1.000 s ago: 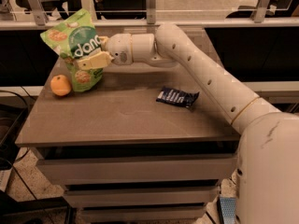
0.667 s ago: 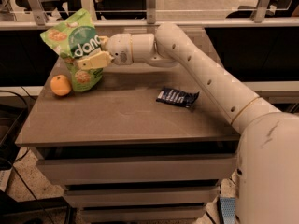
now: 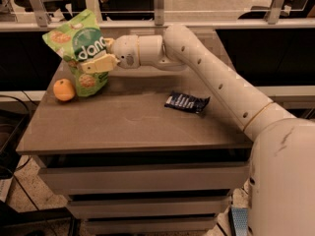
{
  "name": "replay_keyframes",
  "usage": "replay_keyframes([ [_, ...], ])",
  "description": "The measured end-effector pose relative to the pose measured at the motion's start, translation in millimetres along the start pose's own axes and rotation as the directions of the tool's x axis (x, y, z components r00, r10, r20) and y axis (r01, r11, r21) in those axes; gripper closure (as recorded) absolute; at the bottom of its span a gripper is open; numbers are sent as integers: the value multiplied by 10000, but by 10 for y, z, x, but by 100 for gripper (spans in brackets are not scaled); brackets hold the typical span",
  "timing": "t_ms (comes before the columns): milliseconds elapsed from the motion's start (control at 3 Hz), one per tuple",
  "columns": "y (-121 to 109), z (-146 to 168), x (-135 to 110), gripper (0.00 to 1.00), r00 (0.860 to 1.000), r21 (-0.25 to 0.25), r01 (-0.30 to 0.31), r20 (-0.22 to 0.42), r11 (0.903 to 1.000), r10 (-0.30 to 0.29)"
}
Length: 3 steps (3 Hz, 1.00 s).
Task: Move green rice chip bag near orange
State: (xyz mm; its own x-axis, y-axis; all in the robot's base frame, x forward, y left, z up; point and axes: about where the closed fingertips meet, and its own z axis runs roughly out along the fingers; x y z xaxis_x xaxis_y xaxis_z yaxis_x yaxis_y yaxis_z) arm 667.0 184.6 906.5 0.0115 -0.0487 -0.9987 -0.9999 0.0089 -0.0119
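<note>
The green rice chip bag [image 3: 81, 50] stands upright at the table's back left, its bottom on or just above the tabletop. The orange [image 3: 64, 90] lies right beside it on the left, close to touching. My gripper [image 3: 98, 59] reaches in from the right at the end of the white arm [image 3: 211, 77]. Its cream fingers [image 3: 96, 64] are opening on the bag's middle, across the "dang" circle.
A small flat dark-blue wrapper [image 3: 187, 102] lies right of centre on the brown table [image 3: 133, 127]. The table's left edge runs just past the orange. A rail and glass partition stand behind. My white base [image 3: 283, 181] is at the front right.
</note>
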Motion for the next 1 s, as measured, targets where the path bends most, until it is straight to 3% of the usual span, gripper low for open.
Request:
replay_keyframes([
  [333,0,0,0,12,10000,-1,1,-1,10000,-1],
  [667,-109,-46,31,0,9951,192,826,-557,9964,-814],
  [1000,-209,-107,41,0,9808,389,1644,-1125,9856,-1591],
])
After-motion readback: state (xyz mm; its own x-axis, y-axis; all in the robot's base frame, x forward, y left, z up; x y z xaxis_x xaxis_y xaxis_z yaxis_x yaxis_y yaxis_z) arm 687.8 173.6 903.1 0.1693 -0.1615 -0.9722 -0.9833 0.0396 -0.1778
